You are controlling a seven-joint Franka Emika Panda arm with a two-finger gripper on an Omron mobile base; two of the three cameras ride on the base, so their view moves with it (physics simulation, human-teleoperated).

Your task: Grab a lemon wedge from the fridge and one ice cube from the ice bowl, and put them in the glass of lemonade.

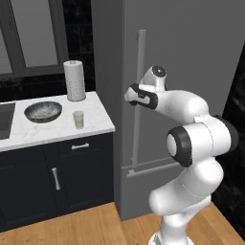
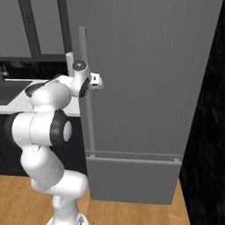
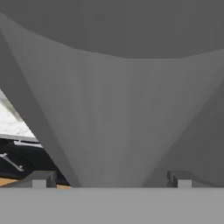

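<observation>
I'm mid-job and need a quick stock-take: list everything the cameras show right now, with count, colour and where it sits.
fridge: one, plain grey, door shut, right of the counter
fridge handle: one, grey vertical bar, at the door's left edge
ice bowl: one, dark grey with pale contents, on the counter left of the glass
glass of lemonade: one, clear with pale yellow liquid, near the counter's front edge
paper-towel roll: one, white, upright at the back of the counter
counter: one, white marbled top
lower cabinets: dark, with silver handles, under the counter
floor: wood
gripper: one, fingers open, close to the fridge handle, holding nothing
</observation>
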